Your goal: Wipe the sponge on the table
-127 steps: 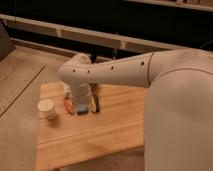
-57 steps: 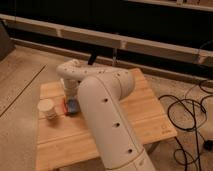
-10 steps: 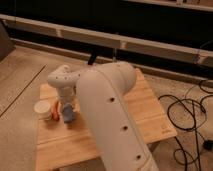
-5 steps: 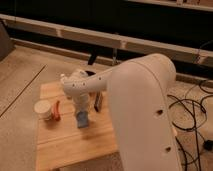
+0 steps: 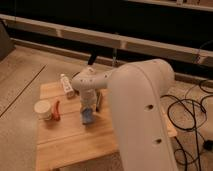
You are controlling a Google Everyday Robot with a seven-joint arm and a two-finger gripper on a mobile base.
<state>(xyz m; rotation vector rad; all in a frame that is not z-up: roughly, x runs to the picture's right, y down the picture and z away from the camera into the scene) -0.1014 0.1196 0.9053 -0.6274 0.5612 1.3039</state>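
The blue sponge (image 5: 88, 119) rests on the light wooden table (image 5: 70, 142), a little left of the top's middle. My gripper (image 5: 88, 111) comes straight down onto it from the white wrist and is shut on the sponge, pressing it against the planks. The bulky white arm fills the right half of the view and hides the table's right side.
A pale cup (image 5: 43, 108) stands near the table's left edge with a red-orange handled tool (image 5: 56, 110) beside it. A white bottle (image 5: 66, 85) lies at the back left. A black bar (image 5: 99, 101) sits just right of the gripper. Black cables (image 5: 192, 115) trail over the floor at right.
Over the last second the gripper has slid the sponge rightward along the table, away from the cup toward the middle. The arm has swung toward the middle of the view.
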